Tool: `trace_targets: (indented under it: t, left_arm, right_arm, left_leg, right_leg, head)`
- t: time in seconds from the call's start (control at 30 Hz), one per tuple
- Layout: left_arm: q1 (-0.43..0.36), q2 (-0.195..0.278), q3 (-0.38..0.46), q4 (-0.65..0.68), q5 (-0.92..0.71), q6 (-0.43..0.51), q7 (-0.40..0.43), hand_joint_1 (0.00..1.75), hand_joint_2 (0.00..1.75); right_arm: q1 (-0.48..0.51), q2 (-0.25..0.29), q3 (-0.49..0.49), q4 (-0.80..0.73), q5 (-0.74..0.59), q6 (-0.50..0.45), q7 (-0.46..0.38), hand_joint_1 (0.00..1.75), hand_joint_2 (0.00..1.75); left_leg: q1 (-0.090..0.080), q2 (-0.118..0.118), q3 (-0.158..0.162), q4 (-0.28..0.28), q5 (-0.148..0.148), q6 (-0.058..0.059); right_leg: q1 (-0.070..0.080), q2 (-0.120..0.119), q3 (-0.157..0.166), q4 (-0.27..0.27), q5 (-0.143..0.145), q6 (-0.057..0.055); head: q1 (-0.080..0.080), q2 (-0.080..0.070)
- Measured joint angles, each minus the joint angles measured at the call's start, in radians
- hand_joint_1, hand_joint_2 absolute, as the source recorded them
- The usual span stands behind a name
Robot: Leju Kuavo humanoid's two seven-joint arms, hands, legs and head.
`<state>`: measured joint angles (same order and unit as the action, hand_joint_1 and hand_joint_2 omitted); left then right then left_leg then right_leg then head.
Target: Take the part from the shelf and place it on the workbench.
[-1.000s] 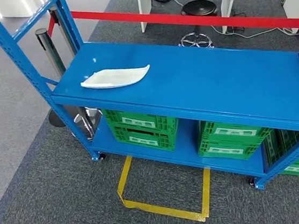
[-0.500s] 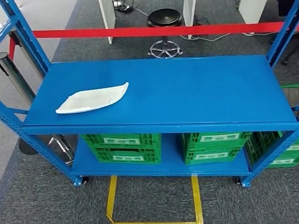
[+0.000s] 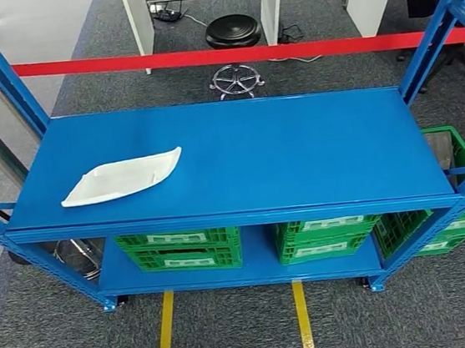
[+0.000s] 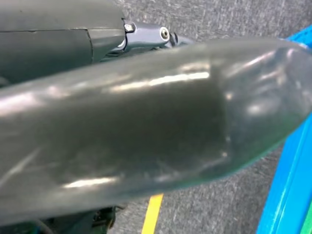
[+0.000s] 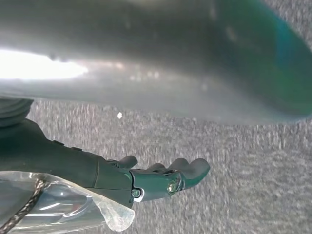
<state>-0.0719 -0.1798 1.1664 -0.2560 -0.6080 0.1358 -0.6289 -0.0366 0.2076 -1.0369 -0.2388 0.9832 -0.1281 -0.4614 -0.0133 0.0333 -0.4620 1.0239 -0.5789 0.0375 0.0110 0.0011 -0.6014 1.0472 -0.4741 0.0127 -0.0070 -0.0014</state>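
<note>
Spanning the middle of the head view, the blue shelf (image 3: 265, 149) carries the white part (image 3: 121, 177) at centre left, lying flat on its top board. It looks thin, stiff, light and smooth; a hold across its broad middle seems safest. The green crates (image 3: 178, 250) below carry pale labels too small to read. The right hand (image 5: 162, 178) hangs with fingers extended, holding nothing; of the left hand (image 4: 147, 36) I cannot tell.

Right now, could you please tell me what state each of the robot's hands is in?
Left hand: cannot be told; a blurred grey cover hides most of it.
Right hand: open, fingers stretched out over the carpet, holding nothing.
</note>
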Motion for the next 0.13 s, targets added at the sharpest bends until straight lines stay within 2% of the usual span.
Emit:
trace_targets:
  t: [0.13]
  left_arm:
    - [-0.002,0.000,0.001,0.000,0.000,0.001,0.000,0.00,0.00]
  right_arm:
    - [-0.007,0.000,0.001,0.000,0.000,0.000,0.000,0.00,0.00]
  left_leg:
    - [-0.001,-0.001,0.006,-0.011,-0.002,-0.003]
  right_leg:
    - [-0.001,0.001,0.002,-0.002,-0.007,-0.007]
  head:
    - [0.000,0.000]
